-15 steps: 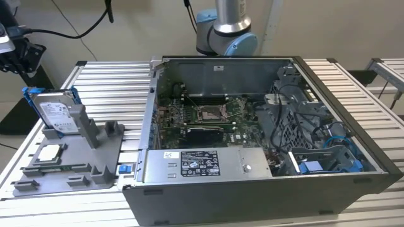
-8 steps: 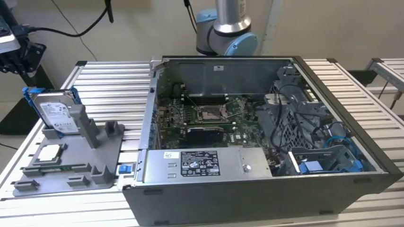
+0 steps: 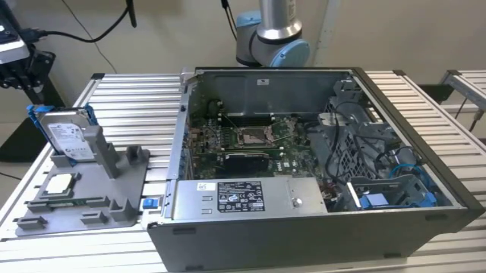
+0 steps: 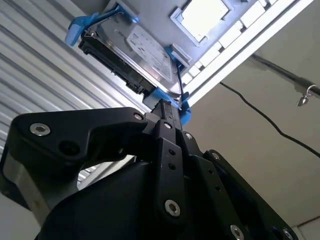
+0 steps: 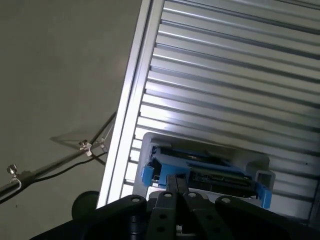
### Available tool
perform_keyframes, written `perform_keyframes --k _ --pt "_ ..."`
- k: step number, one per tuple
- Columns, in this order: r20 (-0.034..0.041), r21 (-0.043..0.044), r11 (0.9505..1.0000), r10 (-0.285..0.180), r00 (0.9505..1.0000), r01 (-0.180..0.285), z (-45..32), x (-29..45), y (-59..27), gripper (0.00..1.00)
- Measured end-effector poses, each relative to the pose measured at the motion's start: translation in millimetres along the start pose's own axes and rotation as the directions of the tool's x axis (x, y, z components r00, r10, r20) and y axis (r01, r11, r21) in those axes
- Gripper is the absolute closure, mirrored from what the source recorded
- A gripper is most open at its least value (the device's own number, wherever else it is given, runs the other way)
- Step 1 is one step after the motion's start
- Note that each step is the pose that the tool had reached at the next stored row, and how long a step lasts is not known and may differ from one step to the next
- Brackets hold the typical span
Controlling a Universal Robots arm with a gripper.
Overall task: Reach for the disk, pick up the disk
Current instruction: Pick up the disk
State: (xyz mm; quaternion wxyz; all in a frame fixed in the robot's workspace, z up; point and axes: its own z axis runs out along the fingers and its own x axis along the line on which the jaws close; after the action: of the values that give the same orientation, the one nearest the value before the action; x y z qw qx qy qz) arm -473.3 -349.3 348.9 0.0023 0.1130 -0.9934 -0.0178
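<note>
The disk (image 3: 67, 136) is a silver-grey hard drive with a white label and a blue frame. It stands tilted in a grey fixture (image 3: 114, 190) at the exterior view's left. The black wrist end of my arm (image 3: 17, 60) hangs at that view's left edge, behind the disk and apart from it. In both wrist views my gripper (image 4: 167, 107) (image 5: 178, 182) points at the disk (image 4: 142, 50) (image 5: 210, 172). Its black fingers lie together, shut on nothing, with a gap still between them and the drive's blue edge.
A small square silver chip (image 3: 59, 183) (image 4: 202, 17) lies on the same fixture, in front of the disk. An open computer case (image 3: 319, 170) fills the middle and right of the slatted metal table (image 3: 129, 108). The table edge (image 5: 127, 125) and floor with cables lie beside the fixture.
</note>
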Motion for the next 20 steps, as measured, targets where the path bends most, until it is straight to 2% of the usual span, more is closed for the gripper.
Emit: perform_keyframes --k 6,11,15,20 --pt "-0.0035 0.0008 0.9961 -0.089 0.9961 0.089 0.0 0.0 0.0 1.00" --pt "-0.0061 0.0010 0.9874 -0.158 0.9874 0.158 0.0 0.0 0.0 1.00" --pt "-0.0088 0.0014 0.9750 -0.222 0.9750 0.222 0.0 0.0 0.0 1.00" --pt "-0.0122 0.0010 0.9508 -0.310 0.9507 0.310 0.0 0.0 0.0 1.00"
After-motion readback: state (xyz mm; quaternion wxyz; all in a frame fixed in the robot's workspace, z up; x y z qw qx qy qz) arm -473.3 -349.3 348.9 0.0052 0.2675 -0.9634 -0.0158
